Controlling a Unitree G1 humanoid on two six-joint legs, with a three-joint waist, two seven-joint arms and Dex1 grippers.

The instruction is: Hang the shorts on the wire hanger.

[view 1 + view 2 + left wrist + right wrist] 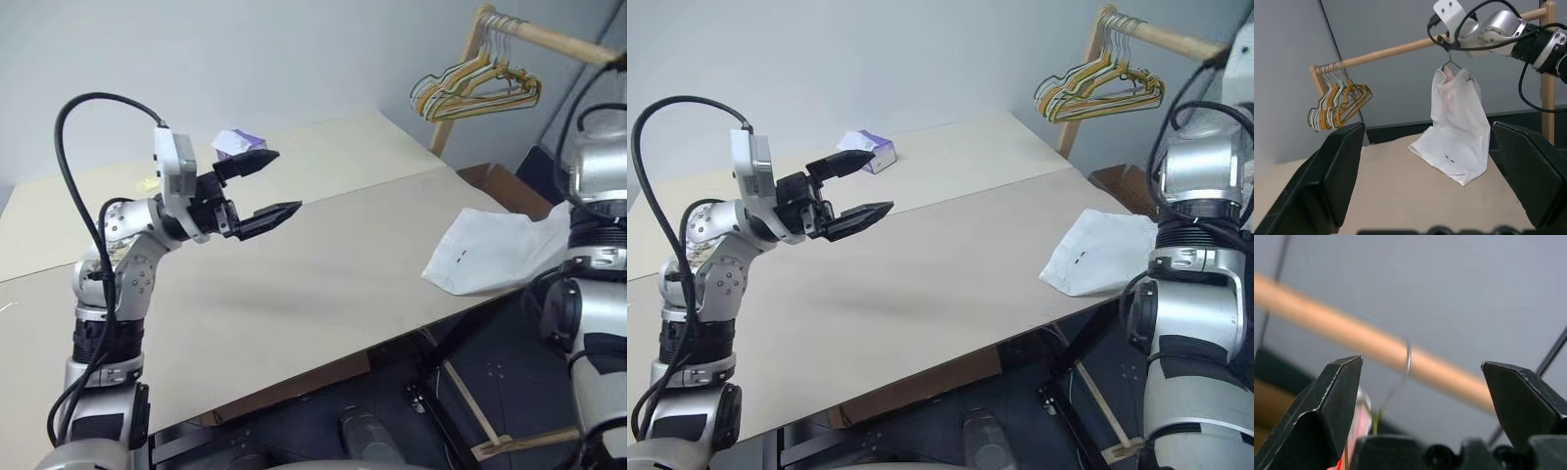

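While my left gripper (263,184) hovers over the table (323,264) with its fingers spread wide and empty, I see the shorts (1457,127) hanging on the wire hanger (1450,62), hooked over the wooden rail (1396,49), hem draped on the table's right edge. My right gripper (1422,396) gapes wide, empty, the hook between its fingers.
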